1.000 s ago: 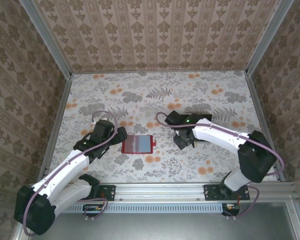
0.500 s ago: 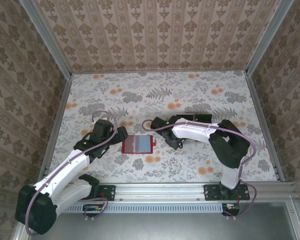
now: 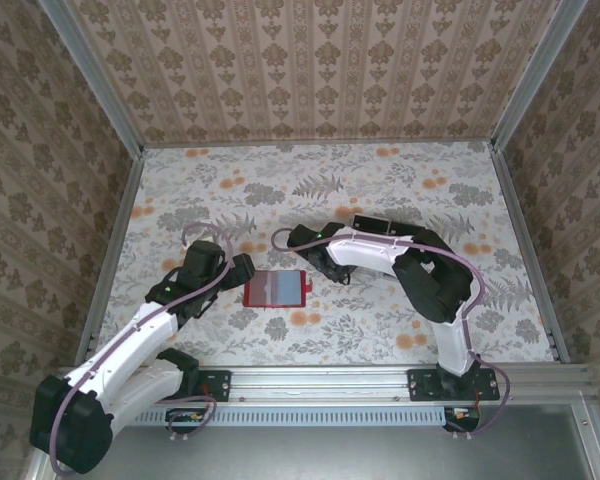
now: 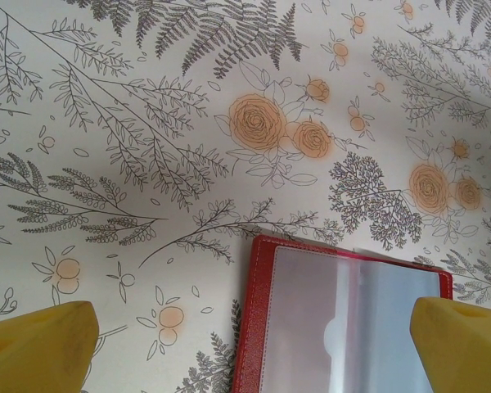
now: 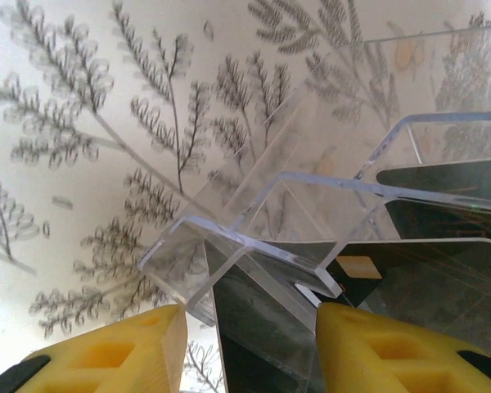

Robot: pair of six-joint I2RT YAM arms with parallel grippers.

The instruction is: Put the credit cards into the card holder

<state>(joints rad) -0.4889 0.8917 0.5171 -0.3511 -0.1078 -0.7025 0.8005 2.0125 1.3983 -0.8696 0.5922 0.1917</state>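
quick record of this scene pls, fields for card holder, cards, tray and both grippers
card holder: red, lying open, clear pockets facing up
credit cards: black, standing in the tray's slots
tray: clear plastic, at the right gripper
left gripper: open, at one edge of the card holder
right gripper: fingers either side of the tray's corner and a card, grip unclear

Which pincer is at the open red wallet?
The left pincer: the wallet lies just ahead of it; the right pincer faces the clear tray of black cards.
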